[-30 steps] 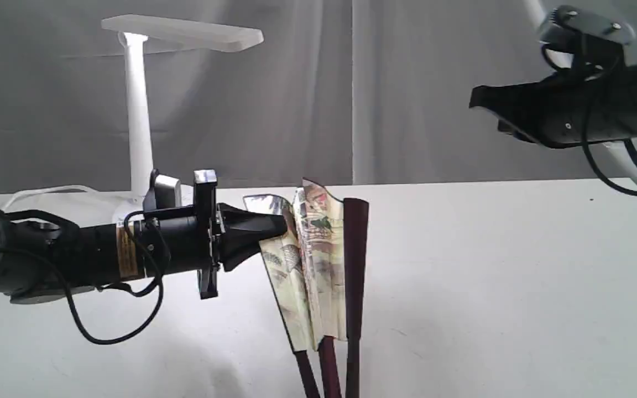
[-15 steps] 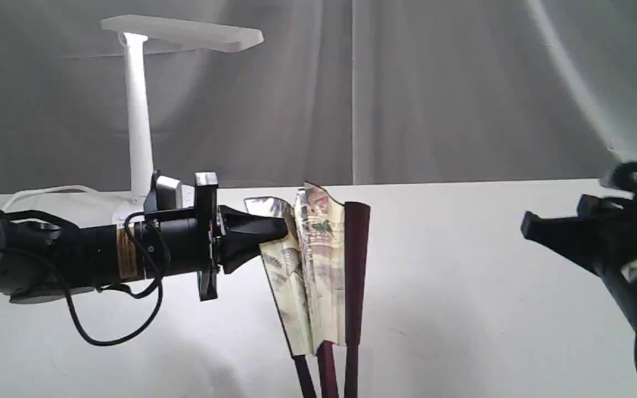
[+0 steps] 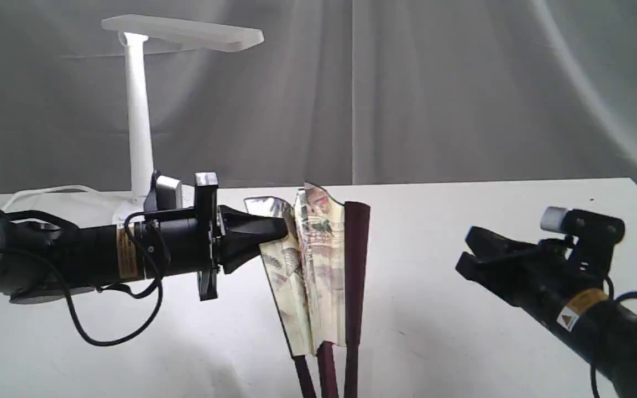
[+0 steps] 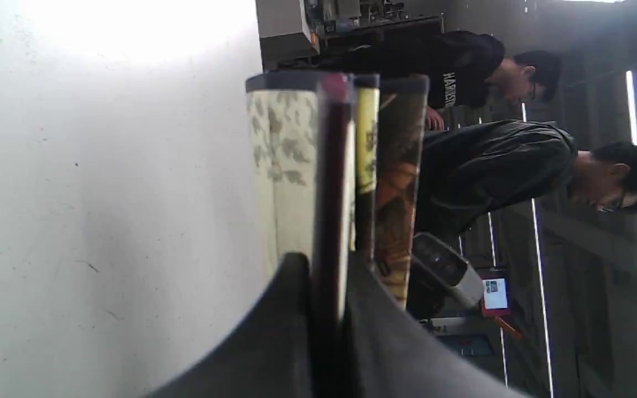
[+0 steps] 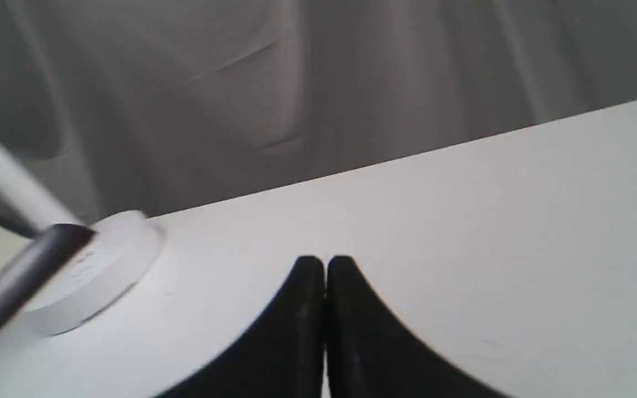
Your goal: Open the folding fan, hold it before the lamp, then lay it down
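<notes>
Left arm lies level at mid-left, left gripper (image 3: 282, 227) fingers clamped tight; right gripper (image 3: 466, 252), lower right, fingers pressed together, points up-left

Low exterior camera faces the table (image 3: 418, 221); wrist cameras hug jaws.

White table (image 3: 462, 309) carries the lamp (image 3: 136, 138), its cord (image 3: 47, 190) lying alongside

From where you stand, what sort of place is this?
Probably a robotics lab or test bay: a plain white table against a grey curtain backdrop, and, in the left wrist view, two people near equipment and a small lit screen.
</notes>
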You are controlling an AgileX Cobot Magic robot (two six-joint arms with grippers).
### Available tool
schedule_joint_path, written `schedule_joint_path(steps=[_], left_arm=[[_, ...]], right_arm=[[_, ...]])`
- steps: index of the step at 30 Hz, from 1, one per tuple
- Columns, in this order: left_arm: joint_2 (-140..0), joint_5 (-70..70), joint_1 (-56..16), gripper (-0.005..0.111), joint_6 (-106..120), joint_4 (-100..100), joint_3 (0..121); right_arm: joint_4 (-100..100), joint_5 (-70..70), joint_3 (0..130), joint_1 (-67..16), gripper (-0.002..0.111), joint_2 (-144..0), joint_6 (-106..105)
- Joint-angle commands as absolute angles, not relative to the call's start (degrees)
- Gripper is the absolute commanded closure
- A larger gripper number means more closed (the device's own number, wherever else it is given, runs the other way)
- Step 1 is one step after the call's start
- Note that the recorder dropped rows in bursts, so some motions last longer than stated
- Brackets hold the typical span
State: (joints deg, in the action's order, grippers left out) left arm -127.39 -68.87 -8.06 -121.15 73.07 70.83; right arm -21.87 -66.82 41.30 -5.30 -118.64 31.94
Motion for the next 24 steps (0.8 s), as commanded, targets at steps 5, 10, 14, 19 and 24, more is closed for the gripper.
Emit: schedule_joint_path(steps=[5, 10, 14, 19, 24], left_arm=[[-126.5, -70.0, -7.9, 0.107, -121.1, 72.0, 70.8], [-126.5, -70.0, -7.9, 0.107, -121.1, 72.0, 70.8], [-126.5, -70.0, -7.9, 0.107, -121.2, 71.9, 70.8], [-126.5, -70.0, -7.9, 0.107, -121.2, 71.7, 70.8], [-126.5, -70.0, -7.9, 0.107, -121.4, 70.7, 70.8]], right_arm=[[-50.9, -67.5, 48.4, 1.2, 0.108, -119.1, 53.8], [-72.4, -69.4, 56.5, 3.5, 0.108, -121.3, 73.0], [-80.3, -70.0, 62.4, 4.0, 0.108, -124.8, 82.9], [-80.5, -70.0, 67.7, 4.5, 0.108, -129.3, 102.6], [-86.7, -70.0, 73.5, 4.7, 0.108, -134.3, 119.6]])
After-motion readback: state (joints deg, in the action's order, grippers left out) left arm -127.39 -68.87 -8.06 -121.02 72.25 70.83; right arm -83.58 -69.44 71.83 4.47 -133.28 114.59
